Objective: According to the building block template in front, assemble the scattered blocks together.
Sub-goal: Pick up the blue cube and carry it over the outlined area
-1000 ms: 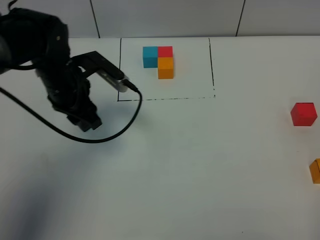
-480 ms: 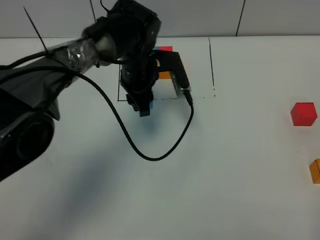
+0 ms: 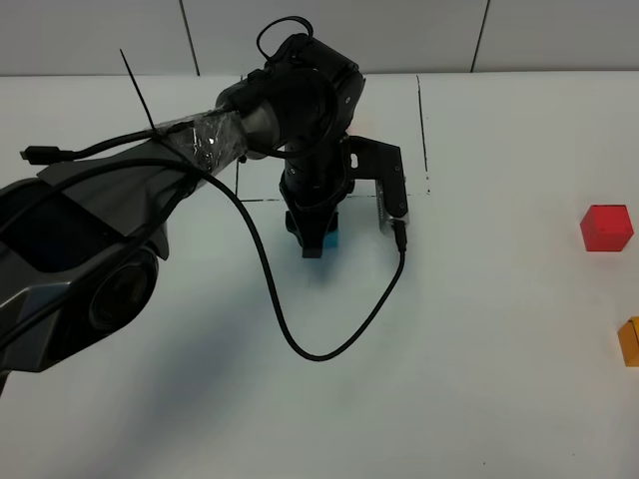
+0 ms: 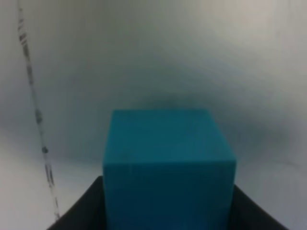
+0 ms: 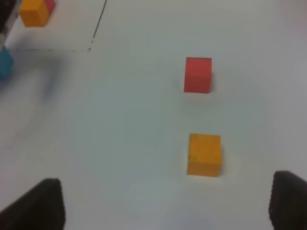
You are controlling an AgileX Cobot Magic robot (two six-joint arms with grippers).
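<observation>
My left gripper (image 3: 314,239) is shut on the teal-blue cube (image 3: 323,242), low over the table just in front of the template frame's dashed front line (image 3: 409,195). The left wrist view shows the cube (image 4: 168,163) large between the dark fingers (image 4: 81,215). I cannot tell whether it touches the table. The template cubes are hidden behind the arm in the high view; its orange cube (image 5: 33,12) shows in the right wrist view. The loose red cube (image 3: 606,228) and orange cube (image 3: 630,341) lie at the far right, apart. My right gripper (image 5: 168,211) is open above them.
The left arm (image 3: 300,110) and its black cable (image 3: 329,349) stretch across the table's middle. The frame's right line (image 3: 420,120) runs toward the back wall. The red cube (image 5: 197,74) and orange cube (image 5: 204,155) lie in front of the right gripper.
The left arm has swung right with the blue cube, from the frame's left side to just in front of its dashed line. The red and orange cubes have not moved.
</observation>
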